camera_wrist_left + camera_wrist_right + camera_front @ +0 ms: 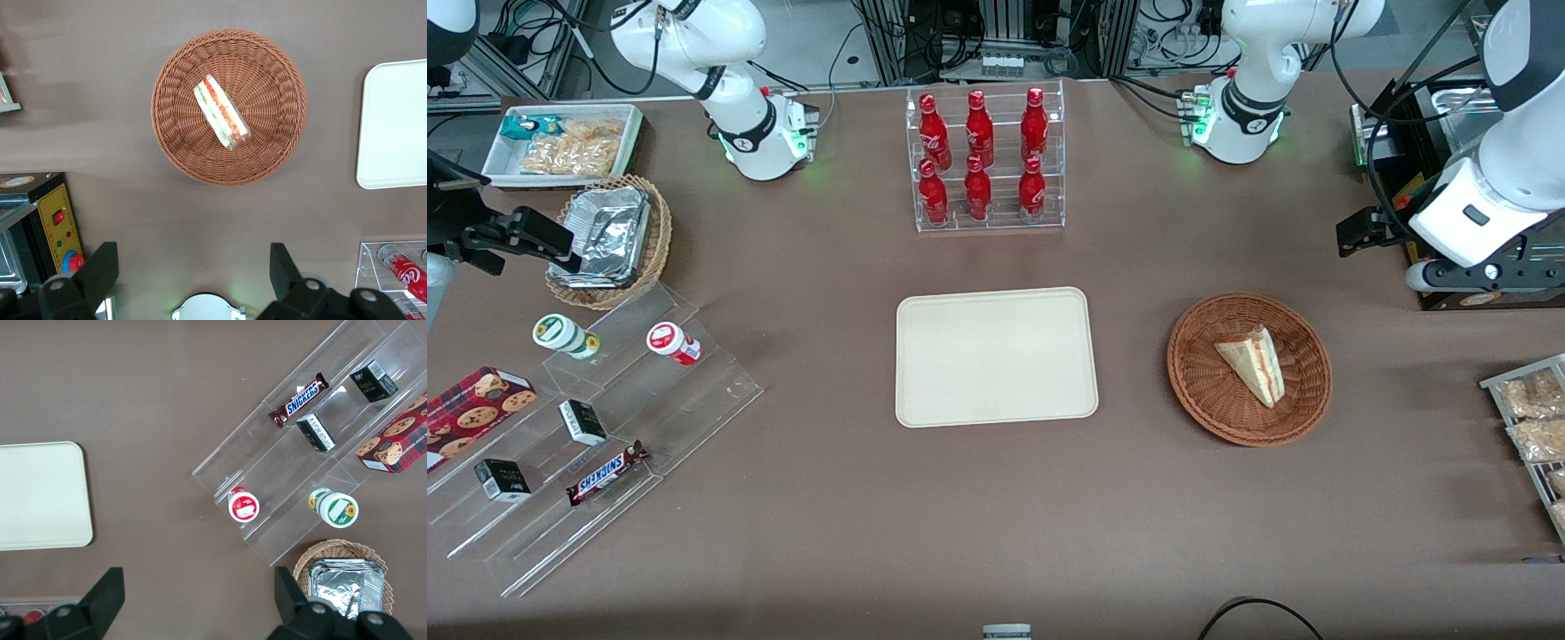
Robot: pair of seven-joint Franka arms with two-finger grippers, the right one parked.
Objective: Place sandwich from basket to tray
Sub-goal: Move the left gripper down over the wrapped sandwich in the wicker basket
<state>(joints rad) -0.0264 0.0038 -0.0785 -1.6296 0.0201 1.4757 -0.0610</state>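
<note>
The sandwich (1254,363), a pale wedge with red, white and green filling along its edge, lies in the round reddish-brown wicker basket (1200,391). The cream tray (996,357) lies flat beside the basket, toward the parked arm's end of the table, and holds nothing. My left gripper (1458,267) hangs high above the table, farther from the front camera than the basket. In the left wrist view the gripper (193,267) is open and holds nothing, its black fingers (100,267) wide apart. The sandwich (221,112), the basket (273,143) and a tray edge (393,127) show there too.
A clear rack of red bottles (983,160) stands farther from the camera than the tray. A black and yellow box (1405,178) sits near the working arm. Snack packets (1529,418) lie at the working arm's end. A tan basket of foil containers (609,236) and clear stepped shelves (596,418) sit toward the parked arm's end.
</note>
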